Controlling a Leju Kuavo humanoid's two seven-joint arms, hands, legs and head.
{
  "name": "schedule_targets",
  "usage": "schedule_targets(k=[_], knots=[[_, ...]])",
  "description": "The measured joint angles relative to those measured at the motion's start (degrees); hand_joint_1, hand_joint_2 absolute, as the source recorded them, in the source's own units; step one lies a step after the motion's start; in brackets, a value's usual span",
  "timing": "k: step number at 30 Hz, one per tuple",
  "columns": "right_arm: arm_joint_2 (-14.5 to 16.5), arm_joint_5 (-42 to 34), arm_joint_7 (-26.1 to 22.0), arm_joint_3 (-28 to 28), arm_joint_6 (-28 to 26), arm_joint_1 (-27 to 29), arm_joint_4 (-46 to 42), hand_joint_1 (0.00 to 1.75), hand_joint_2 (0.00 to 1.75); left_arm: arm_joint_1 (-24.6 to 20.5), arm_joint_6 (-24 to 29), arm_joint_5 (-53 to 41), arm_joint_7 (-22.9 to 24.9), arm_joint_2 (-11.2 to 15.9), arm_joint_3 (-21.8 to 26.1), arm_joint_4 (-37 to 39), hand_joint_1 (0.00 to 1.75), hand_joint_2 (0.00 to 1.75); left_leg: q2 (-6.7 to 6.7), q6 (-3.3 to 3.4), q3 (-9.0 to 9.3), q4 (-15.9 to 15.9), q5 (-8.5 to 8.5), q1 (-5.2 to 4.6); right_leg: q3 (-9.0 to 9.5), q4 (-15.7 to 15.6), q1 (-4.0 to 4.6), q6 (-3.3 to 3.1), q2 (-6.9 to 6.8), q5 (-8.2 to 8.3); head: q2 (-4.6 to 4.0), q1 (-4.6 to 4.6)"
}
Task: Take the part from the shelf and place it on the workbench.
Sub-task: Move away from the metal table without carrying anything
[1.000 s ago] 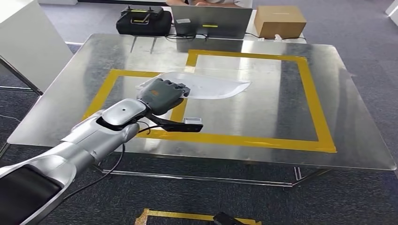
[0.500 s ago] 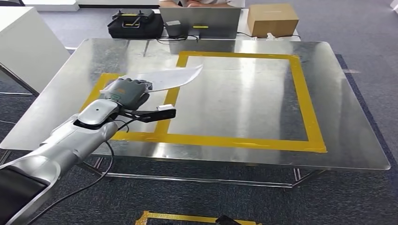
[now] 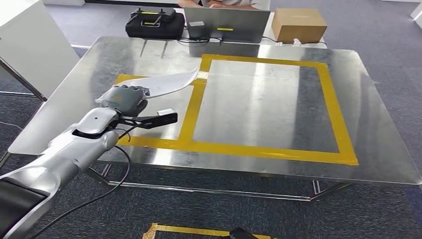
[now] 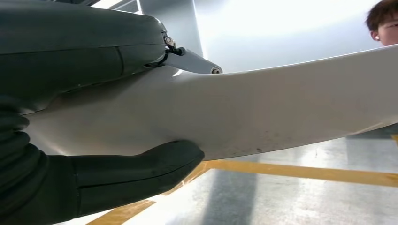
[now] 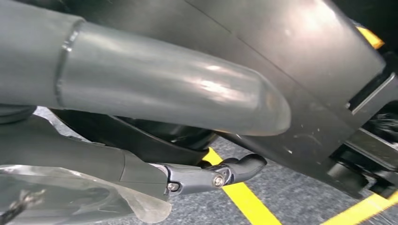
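- left hand [image 3: 125, 98] is gripping the white part [image 3: 166, 83], fingers closed round its near end.
- part is hanging over the bench [image 3: 378, 149], above the left yellow tape [image 3: 196, 107], not touching.
- pickup looks done; lowering and release are remaining.
- right hand [image 5: 141, 89]: cannot tell its state.

part [image 3: 166, 83]: its near end is hidden under the left hand [image 3: 125, 98]; in the left wrist view the picture's edge cuts off its far end, so we cannot see its whole shape.
left hand fingers [image 4: 136, 171]: we see them partly, the part covers the rest.
right hand [image 5: 141, 93]: very close and blurred; we cannot tell how its fingers lie.
laptop [image 3: 226, 24]: its top is just inside the head view's edge.
person [image 4: 386, 21]: cut off at the wrist picture's edge.
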Motion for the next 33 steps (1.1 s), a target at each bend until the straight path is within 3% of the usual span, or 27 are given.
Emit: schedule_targets(k=[1, 4, 5, 7, 9, 11, 14, 15, 16, 17, 19, 21, 24, 26, 29, 30, 31, 32, 33], knots=[[-0.01, 0.14, 0.01, -0.03, 0.0, -0.05, 0.0, 0.0, 0.0, 0.15, -0.11, 0.1, -0.1, 0.0, 0.2, 0.07, 0.0, 1.75, -0.02, 0.0, 0.01, 0.03, -0.01, -0.01, 0.01, -0.27, 0.0, 0.0, -0.01, 0.84, 0.0, 0.02], [-0.01, 0.48, 0.01, -0.07, 0.04, -0.01, -0.01, 0.0, 0.0, 0.25, 0.3, 0.64, -0.99, -0.17, 1.25, 0.12, 0.0, 1.75, -0.17, -0.24, -0.04, 0.2, -0.13, -0.1, 4.93, -10.65, 0.03, -0.31, -0.08, 6.09, 0.0, 0.04], [0.0, 0.52, -0.01, -0.08, 0.07, 0.02, -0.01, 0.0, 0.0, 0.24, 0.55, 0.65, -1.24, -0.26, 1.67, 0.12, 0.0, 1.75, -0.21, -0.44, -0.15, 0.31, -0.16, -0.21, 6.46, -13.62, 0.07, -0.49, -0.1, 6.93, 0.0, 0.01], [0.01, 0.55, -0.05, -0.12, 0.13, 0.04, -0.01, 0.0, 0.0, 0.29, 0.83, 0.31, -1.33, -0.43, 2.28, 0.12, 0.0, 1.75, -0.21, -0.95, -0.32, 0.4, -0.07, -0.41, 7.63, -15.52, 0.2, -0.83, -0.01, 6.87, 0.0, -0.04], [0.03, 0.61, -0.08, -0.22, 0.15, 0.06, -0.01, 0.0, 0.0, 0.3, 0.94, -0.19, -1.16, -0.61, 2.73, 0.11, 0.0, 0.87, -0.17, -1.49, -0.25, 0.45, -0.15, -0.33, 7.73, -15.74, 0.09, -1.38, 0.05, 7.03, 0.0, -0.04], [0.07, 0.63, -0.09, -0.37, 0.15, 0.02, -0.01, 0.0, 0.0, 0.13, 0.99, -0.42, -1.03, -0.7, 3.03, 0.1, 0.0, 0.0, -0.13, -2.1, -1.05, 2.59, -1.75, -0.24, 7.98, -15.96, -0.14, -2.0, -0.04, 7.19, 0.0, -0.19], [0.07, 0.66, -0.05, -0.52, 0.16, 0.04, 0.0, 0.0, 0.0, 0.21, 0.92, -0.62, -1.02, -0.7, 3.18, 0.1, 0.0, 0.0, -0.08, -2.77, -5.64, 13.17, -6.86, -0.06, 8.09, -16.02, -0.21, -2.45, -0.13, 7.16, 0.0, -0.36], [0.07, 0.68, -0.03, -0.59, 0.17, 0.08, 0.0, 0.0, 0.0, 0.38, 0.84, -0.58, -1.05, -0.7, 3.26, 0.11, 0.0, 0.0, -0.07, -2.84, -6.85, 15.94, -7.66, -0.03, 8.11, -16.02, -0.21, -2.48, -0.11, 7.15, 0.0, -0.35], [0.07, 0.71, 0.01, -0.67, 0.19, 0.1, 0.0, 0.0, 0.0, 0.53, 0.76, -0.5, -1.09, -0.7, 3.36, 0.11, 0.0, 0.0, -0.07, -2.82, -7.15, 16.68, -7.37, -0.02, 8.15, -16.01, -0.21, -2.5, -0.06, 7.14, 0.0, -0.36], [0.07, 0.72, 0.03, -0.76, 0.22, 0.12, -0.01, 0.0, 0.0, 0.59, 0.71, -0.38, -1.14, -0.71, 3.47, 0.11, 0.0, 0.0, -0.07, -2.71, -6.34, 15.06, -5.98, -0.02, 8.23, -16.0, -0.21, -2.49, -0.02, 7.13, 0.0, -0.36], [0.09, 0.72, 0.04, -0.9, 0.28, 0.11, -0.01, 0.0, 0.0, 0.5, 0.68, -0.21, -1.22, -0.74, 3.75, 0.1, 0.0, 0.0, -0.07, -2.31, -2.55, 7.41, -2.17, -0.06, 8.42, -15.99, -0.17, -2.36, 0.04, 7.05, 0.0, -0.34], [0.11, 0.74, 0.08, -0.97, 0.33, 0.06, -0.01, 0.0, 0.0, 0.34, 0.7, -0.09, -1.44, -0.89, 4.14, 0.1, 0.0, 0.0, -0.11, -1.96, 0.25, 1.44, -0.5, -0.24, 8.33, -15.92, 0.01, -1.95, 0.04, 7.01, 0.0, -0.29], [0.13, 0.91, 0.19, -1.03, 0.31, 0.05, -0.01, 0.0, 0.0, 0.39, 0.85, 0.32, -2.48, -1.07, 4.66, 0.09, 0.0, 0.0, -0.12, -1.29, 0.57, 0.16, -0.45, -0.31, 8.04, -16.01, 0.07, -1.07, 0.03, 7.08, 0.0, -0.28], [0.13, 1.07, 0.17, -1.15, 0.25, 0.06, 0.0, 0.0, 0.0, 0.33, 1.19, 0.97, -3.66, -1.09, 5.31, 0.0, 0.0, 0.0, 0.0, -0.59, 0.61, -0.14, 0.02, -0.05, 7.22, -14.41, 0.05, -0.53, 0.04, 5.56, 0.0, -0.12], [0.12, 1.16, 0.08, -1.45, 0.16, 0.05, 0.0, 0.0, 0.0, 0.59, 2.57, 3.86, -7.01, -1.17, 7.08, -0.51, 0.0, 0.0, 0.1, -0.05, 0.39, -0.23, 0.4, 0.03, 3.18, -4.41, 0.04, -0.02, 0.01, -0.09, 0.0, 0.22], [0.11, 1.17, 0.04, -1.51, 0.12, 0.06, -0.01, 0.0, 0.0, 0.93, 3.24, 5.07, -8.52, -1.16, 7.79, -0.87, 0.0, 0.0, 0.12, -0.01, 0.3, -0.22, 0.44, 0.01, 2.02, -1.35, 0.03, 0.08, 0.0, -1.21, 0.0, 0.22], [0.11, 1.16, 0.02, -1.59, 0.08, 0.07, -0.01, 0.0, 0.0, 1.39, 3.94, 6.32, -10.16, -1.16, 8.5, -1.46, 0.0, 0.0, 0.15, 0.03, 0.24, -0.21, 0.5, -0.01, 1.74, -0.13, 0.03, 0.14, 0.0, -1.3, 0.0, 0.23], [0.1, 1.13, 0.01, -1.73, 0.05, 0.1, -0.01, 0.0, 0.0, 1.97, 4.56, 7.63, -11.81, -1.16, 9.2, -2.33, 0.0, 0.0, 0.16, 0.02, 0.2, -0.2, 0.57, 0.0, 2.56, -1.16, 0.02, 0.15, -0.02, -0.34, 0.0, 0.23], [0.1, 1.06, 0.01, -1.95, 0.05, 0.15, -0.01, 0.0, 0.0, 2.64, 4.98, 9.02, -13.36, -1.19, 9.88, -3.49, 0.0, 0.0, 0.15, -0.04, 0.19, -0.17, 0.63, 0.01, 4.44, -4.35, 0.0, 0.1, -0.04, 1.43, 0.0, 0.24]])
